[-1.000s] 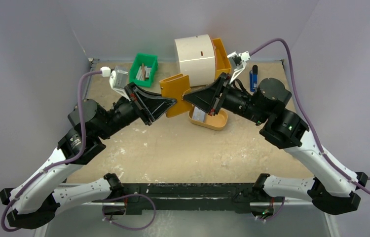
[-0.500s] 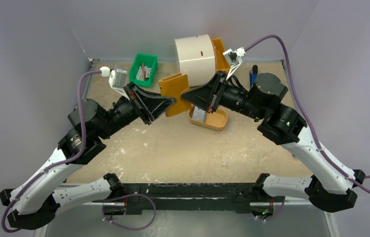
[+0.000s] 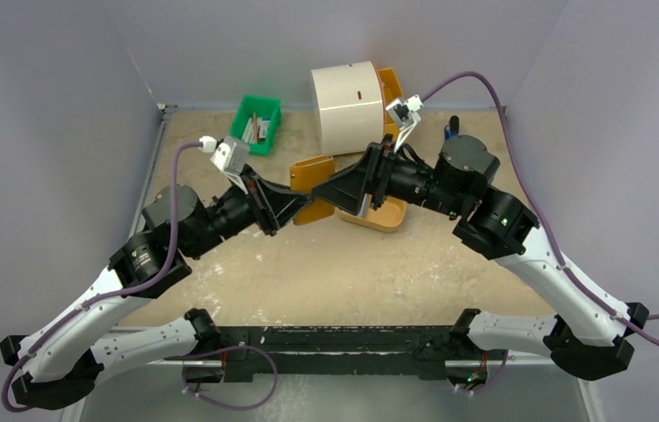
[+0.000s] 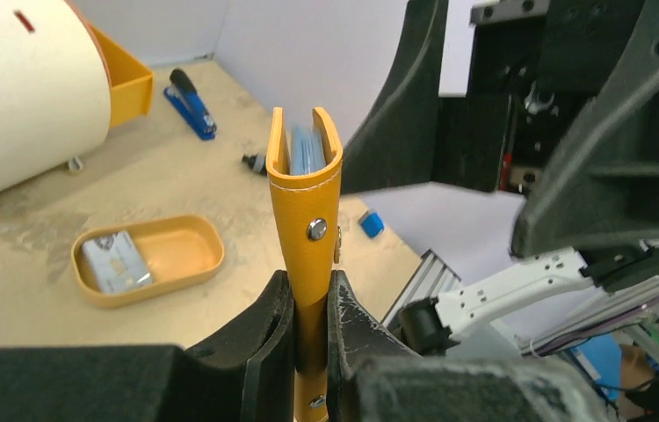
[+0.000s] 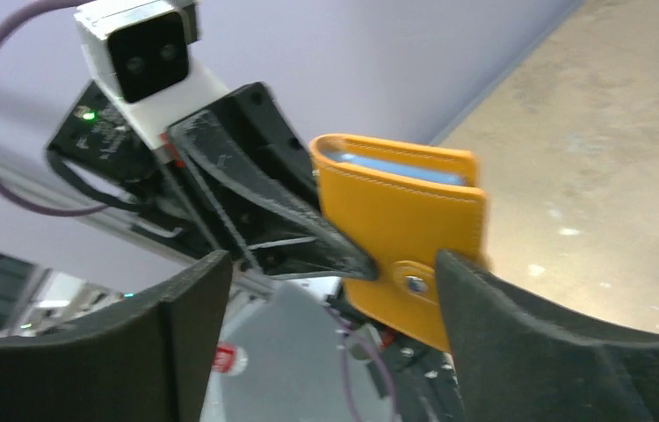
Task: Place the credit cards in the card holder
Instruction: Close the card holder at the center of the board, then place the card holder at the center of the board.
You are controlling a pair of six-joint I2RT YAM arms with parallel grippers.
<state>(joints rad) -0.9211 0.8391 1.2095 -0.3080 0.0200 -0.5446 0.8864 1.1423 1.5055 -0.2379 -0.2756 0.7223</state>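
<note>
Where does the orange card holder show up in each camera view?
Top external: card holder at centre, between the two arms, by the lower left of the white drum.
Left wrist: upright at centre, seen edge-on, pale blue showing inside its top.
Right wrist: centre-right, broad face with the snap.
Shared landmark: the left end effector, clamped on its lower part.

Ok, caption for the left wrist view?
Left gripper clamps the card holder upright; a card lies in the tray behind.
</note>
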